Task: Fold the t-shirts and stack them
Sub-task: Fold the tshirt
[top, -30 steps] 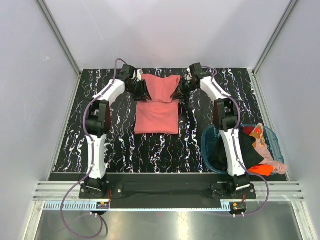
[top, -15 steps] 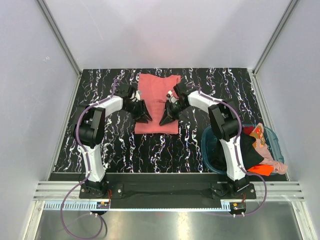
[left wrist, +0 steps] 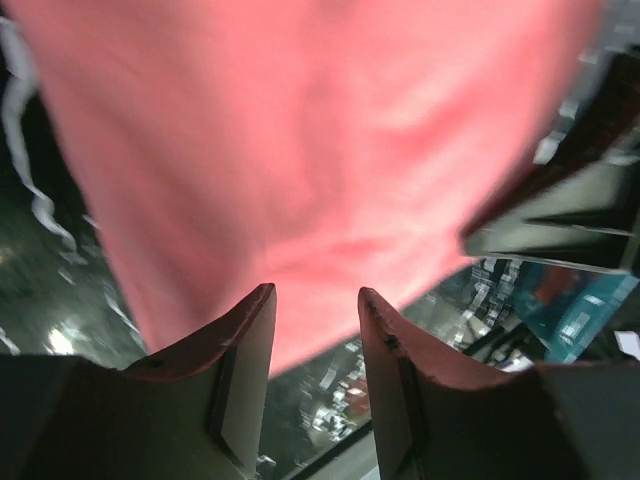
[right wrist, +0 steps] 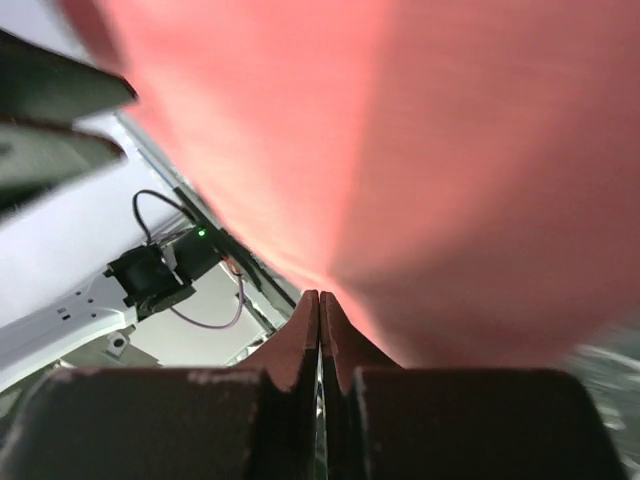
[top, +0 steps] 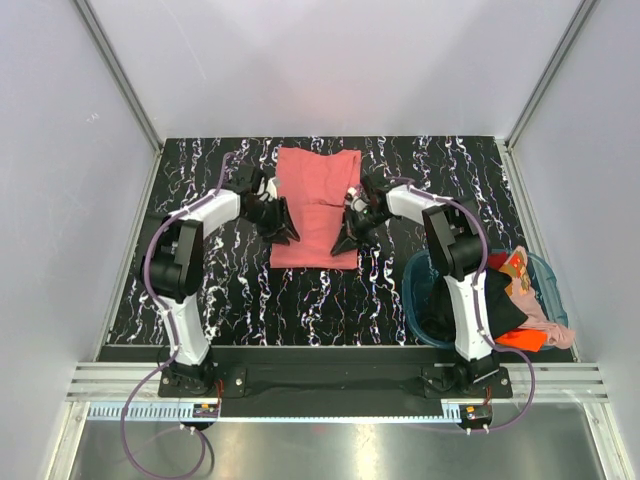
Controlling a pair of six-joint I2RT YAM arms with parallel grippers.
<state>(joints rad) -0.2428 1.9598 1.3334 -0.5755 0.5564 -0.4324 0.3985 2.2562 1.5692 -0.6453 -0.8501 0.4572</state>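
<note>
A salmon-red t-shirt (top: 315,200) lies flat at the middle of the black marbled table (top: 200,290). My left gripper (top: 287,235) is low at its left edge, near the front. The left wrist view shows that gripper (left wrist: 315,292) open and empty, with the shirt (left wrist: 300,150) just beyond the tips. My right gripper (top: 343,243) is at the shirt's right edge. The right wrist view shows it (right wrist: 320,296) shut, tips against the border of the shirt (right wrist: 450,150), and no cloth shows between the fingers.
A round teal basket (top: 412,290) stands at the near right, beside the right arm's base. It holds a black shirt (top: 495,300), an orange one (top: 520,340) and a pale pink one (top: 545,315). Grey walls close off the table's back and sides.
Both grippers came from the shirt's middle toward me, down to its sides. The shirt's far part, flat a second ago, still lies flat. The right gripper's jaws closed.
</note>
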